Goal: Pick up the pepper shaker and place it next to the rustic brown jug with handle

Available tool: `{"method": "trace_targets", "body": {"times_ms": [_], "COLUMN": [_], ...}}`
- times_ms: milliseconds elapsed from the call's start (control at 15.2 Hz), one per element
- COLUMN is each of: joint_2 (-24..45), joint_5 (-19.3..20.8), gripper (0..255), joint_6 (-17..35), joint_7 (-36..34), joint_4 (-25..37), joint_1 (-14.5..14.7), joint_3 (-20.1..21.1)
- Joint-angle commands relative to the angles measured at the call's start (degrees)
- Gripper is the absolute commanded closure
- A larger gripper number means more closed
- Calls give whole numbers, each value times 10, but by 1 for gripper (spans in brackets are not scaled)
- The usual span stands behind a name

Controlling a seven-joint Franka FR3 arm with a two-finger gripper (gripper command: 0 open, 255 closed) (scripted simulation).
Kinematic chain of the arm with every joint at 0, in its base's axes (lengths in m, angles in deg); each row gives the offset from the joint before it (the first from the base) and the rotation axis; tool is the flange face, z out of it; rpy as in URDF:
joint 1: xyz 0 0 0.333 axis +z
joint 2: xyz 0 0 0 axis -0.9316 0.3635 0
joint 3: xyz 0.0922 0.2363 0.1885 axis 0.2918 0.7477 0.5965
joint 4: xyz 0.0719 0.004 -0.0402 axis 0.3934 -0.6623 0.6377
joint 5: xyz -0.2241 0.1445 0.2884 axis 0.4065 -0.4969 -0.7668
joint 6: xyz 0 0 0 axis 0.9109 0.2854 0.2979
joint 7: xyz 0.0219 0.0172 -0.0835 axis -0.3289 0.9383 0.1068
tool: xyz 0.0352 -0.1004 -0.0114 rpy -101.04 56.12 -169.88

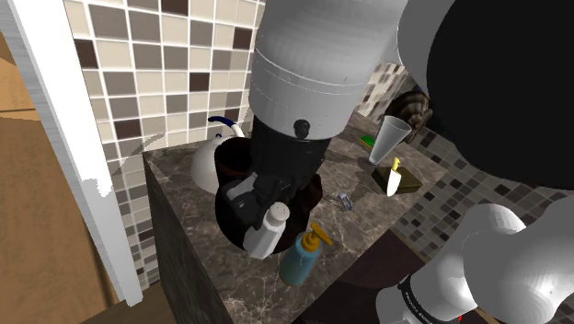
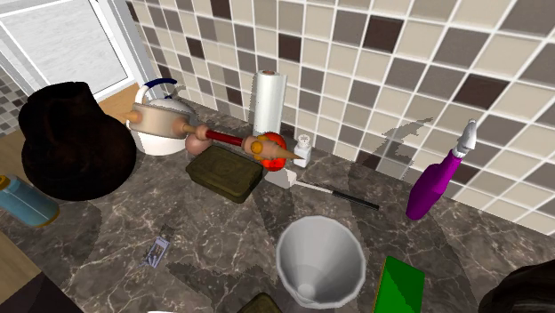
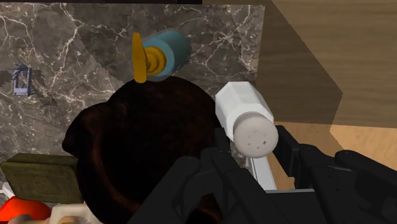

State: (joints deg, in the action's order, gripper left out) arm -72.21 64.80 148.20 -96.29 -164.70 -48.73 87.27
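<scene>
**Ana:** Wrist view first. What did it tell you about the grip?

**Ben:** The pepper shaker (image 3: 248,119) was white, and it sat clasped between the two black fingers of the gripper (image 3: 251,145), its perforated cap facing the camera. The jaws were closed on it, not merely around it. The dark brown jug (image 3: 127,159) loomed just beside the hand. A blue soap bottle (image 3: 164,54) with a yellow pump lay on the far side of the jug.

**Ana:** So the step in hand was the placing?

**Ben:** That was my reading. The shaker was carried and already close to the jug. Behind it in that view was wooden floor rather than the marble counter (image 3: 63,51), so I judged it hung near the counter's edge.

**Ana:** How would you have done it well?

**Ben:** Bring it inward over the stone and straighten it, since it leaned a little. Lower it until the base met the counter, and only then release. I would have chosen the bare patch beside the jug, well away from the bottle's pump and from the jug wall.

**Ana:** And the arm?

**Ben:** In the shoulder view the arm (image 1: 313,64) came down steeply from the top of the picture. Its thick white link stood over a black wrist, and the hand pointed downward in front of the jug.
</scene>
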Motion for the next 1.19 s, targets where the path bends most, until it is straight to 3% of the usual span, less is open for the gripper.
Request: {"method": "trace_targets", "body": {"times_ms": [0, 1122], "joint_2": [1, 36], "joint_5": [0, 10], "gripper": [255, 255], "joint_6": [14, 148], "joint_7": [-2, -25], "joint_4": [-14, -117], "joint_1": [1, 0], "joint_3": [2, 25]}}
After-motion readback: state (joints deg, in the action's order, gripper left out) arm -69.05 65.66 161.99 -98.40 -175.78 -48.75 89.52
